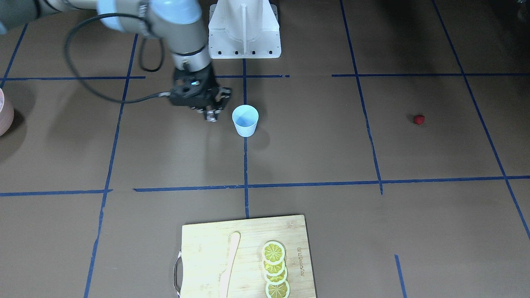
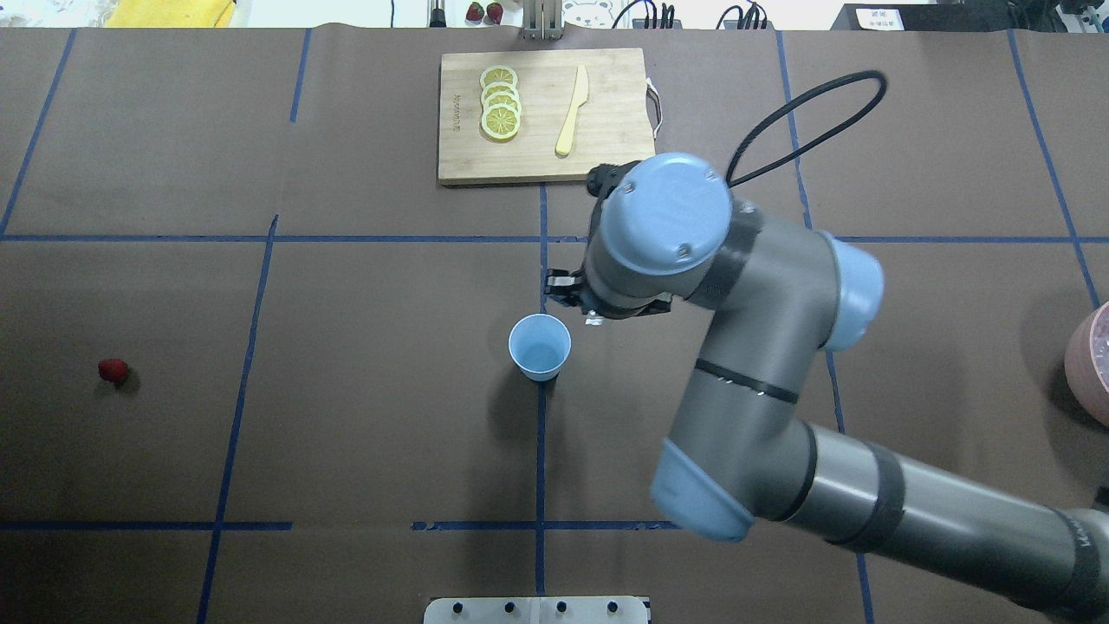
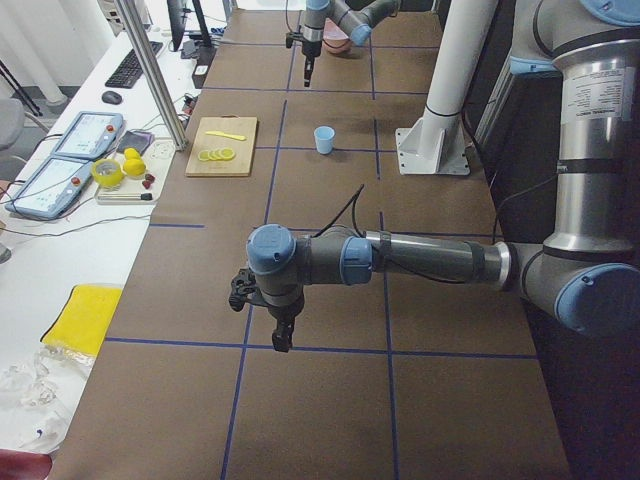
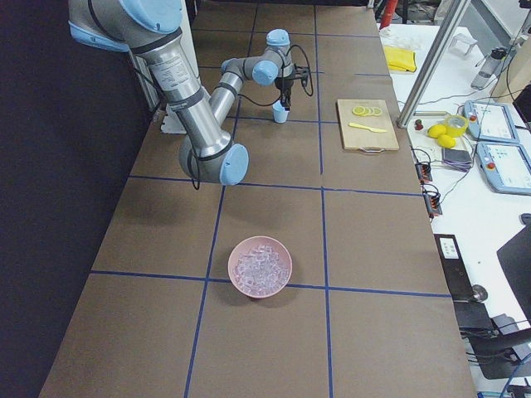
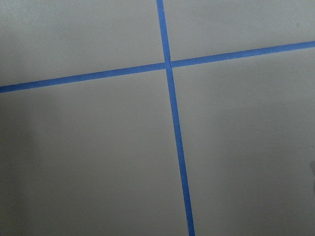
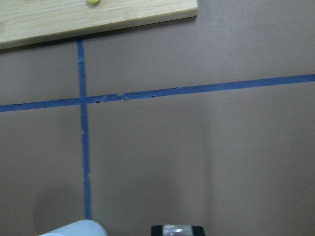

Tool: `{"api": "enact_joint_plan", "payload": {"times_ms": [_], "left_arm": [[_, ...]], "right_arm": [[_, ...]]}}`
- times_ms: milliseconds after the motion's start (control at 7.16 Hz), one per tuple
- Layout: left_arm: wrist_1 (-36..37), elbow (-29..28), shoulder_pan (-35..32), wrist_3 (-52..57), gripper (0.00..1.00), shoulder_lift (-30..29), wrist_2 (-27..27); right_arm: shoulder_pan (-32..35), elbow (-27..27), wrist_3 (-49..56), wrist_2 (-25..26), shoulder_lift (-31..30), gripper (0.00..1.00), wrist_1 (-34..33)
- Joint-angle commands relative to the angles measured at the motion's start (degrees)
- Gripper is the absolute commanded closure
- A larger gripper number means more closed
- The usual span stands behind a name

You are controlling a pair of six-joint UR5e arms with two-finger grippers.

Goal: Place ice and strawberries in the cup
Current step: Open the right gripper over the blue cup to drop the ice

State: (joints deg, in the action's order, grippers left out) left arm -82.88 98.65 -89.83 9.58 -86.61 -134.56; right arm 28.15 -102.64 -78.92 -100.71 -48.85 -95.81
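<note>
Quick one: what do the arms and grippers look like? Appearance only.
Both arms: grey tubes, pale-blue joint caps. Right arm has black bands and a looping black cable; right gripper is black with a small lit cyan dot. Left arm trails a thin black cable; left gripper is black.

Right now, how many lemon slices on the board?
4 lemon slices, overlapping in one row on the cutting board, left of the wooden knife in the overhead view. Any slice lying fully beneath another would be hidden.
</note>
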Motion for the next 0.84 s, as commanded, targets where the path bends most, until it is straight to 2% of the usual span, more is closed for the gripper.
{"api": "enact_joint_plan", "payload": {"times_ms": [0, 279, 419, 559, 699], "left_arm": [[0.0, -0.3, 0.0, 0.0, 0.0, 0.0, 0.0], [0.0, -0.3, 0.0, 0.0, 0.0, 0.0, 0.0], [0.0, -0.2, 0.0, 0.0, 0.0, 0.0, 0.0], [0.1, -0.2, 0.0, 0.0, 0.0, 0.0, 0.0], [0.1, -0.3, 0.0, 0.0, 0.0, 0.0, 0.0]], "right_arm": [[-5.3, 4.7, -4.1, 5.4, 4.9, 1.0, -0.9], [-5.4, 4.7, -4.1, 5.6, 4.6, 1.0, -0.9], [-5.4, 4.8, -4.1, 5.6, 4.6, 0.73, -0.9], [-5.4, 4.7, -4.1, 5.6, 4.7, 0.02, -0.9], [-5.4, 4.7, -4.1, 5.6, 4.6, 0.01, -0.9]]}}
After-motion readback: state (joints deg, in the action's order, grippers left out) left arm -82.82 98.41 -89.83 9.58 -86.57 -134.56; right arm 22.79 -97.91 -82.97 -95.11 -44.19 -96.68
